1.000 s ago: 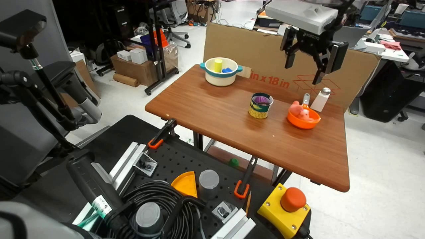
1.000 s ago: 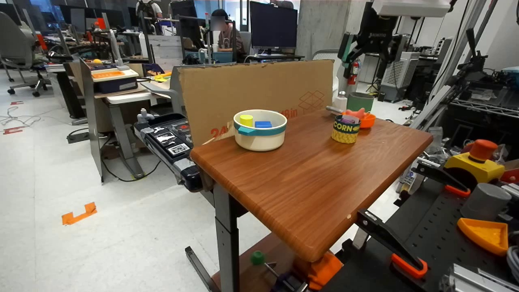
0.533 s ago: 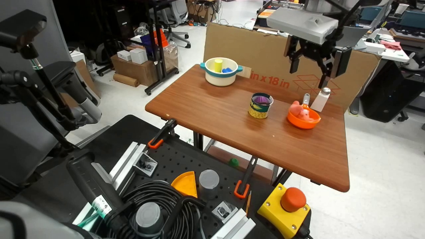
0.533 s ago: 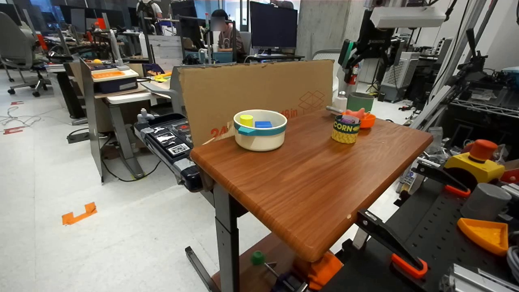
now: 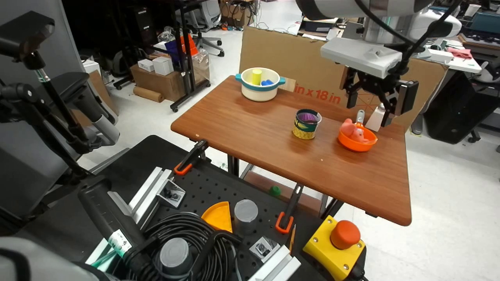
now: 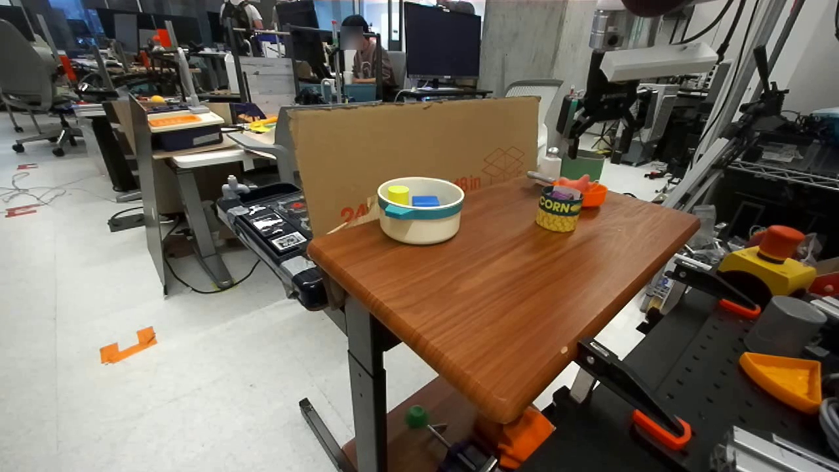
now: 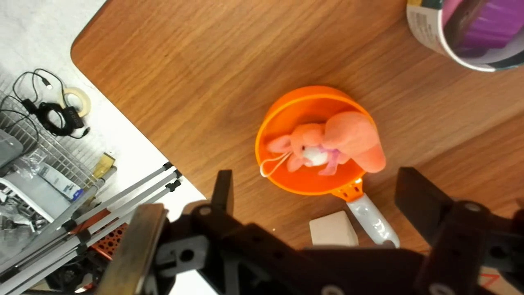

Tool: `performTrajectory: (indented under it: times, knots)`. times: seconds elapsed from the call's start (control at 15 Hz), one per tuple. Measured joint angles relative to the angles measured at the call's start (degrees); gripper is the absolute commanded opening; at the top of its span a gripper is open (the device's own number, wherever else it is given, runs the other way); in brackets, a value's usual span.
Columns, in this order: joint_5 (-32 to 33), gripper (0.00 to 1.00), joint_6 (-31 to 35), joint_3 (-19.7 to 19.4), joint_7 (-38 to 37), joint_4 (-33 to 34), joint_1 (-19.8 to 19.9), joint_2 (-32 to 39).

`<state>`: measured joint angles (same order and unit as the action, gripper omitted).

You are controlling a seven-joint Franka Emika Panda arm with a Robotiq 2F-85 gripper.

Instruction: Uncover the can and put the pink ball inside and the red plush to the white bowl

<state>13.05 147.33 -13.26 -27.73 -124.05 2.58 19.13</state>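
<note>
The can (image 5: 304,134) is a yellow corn tin with a dark upper band, upright on the table in both exterior views (image 6: 557,221). A purple ridged thing (image 7: 497,24) sits inside it. I cannot make out a pink ball for certain. The red plush (image 7: 311,139), a salmon-pink soft toy with a white muzzle, lies in an orange pan (image 7: 282,105). The white bowl (image 5: 259,95) has a teal rim and handles and stands at the table's far end, also in an exterior view (image 6: 419,229). My gripper (image 5: 369,112) is open and empty above the pan; its fingers spread wide in the wrist view (image 7: 315,174).
The white bowl holds a yellow cylinder (image 5: 256,77) and a blue piece (image 5: 267,82). A white shaker bottle (image 5: 376,119) stands beside the pan's grey handle (image 7: 374,219). A cardboard sheet (image 5: 289,54) stands upright along the table's back edge.
My gripper has come down toward the pan and shifted slightly right in an exterior view, staying open. The can, the plush, the pan and the white bowl have not moved.
</note>
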Motion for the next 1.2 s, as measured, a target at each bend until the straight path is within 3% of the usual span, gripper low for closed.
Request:
performTrajectory:
  times: [0.8, 0.93, 1.2]
  knots:
    - [-0.42, 1.00, -0.01, -0.27, 0.01, 2.18, -0.89, 4.09]
    - [-0.70, 0.74, -0.01, -0.27, 0.01, 2.38, -1.12, 4.42]
    - [-1.32, 0.42, -0.01, -0.27, 0.01, 3.24, -1.36, 5.46]
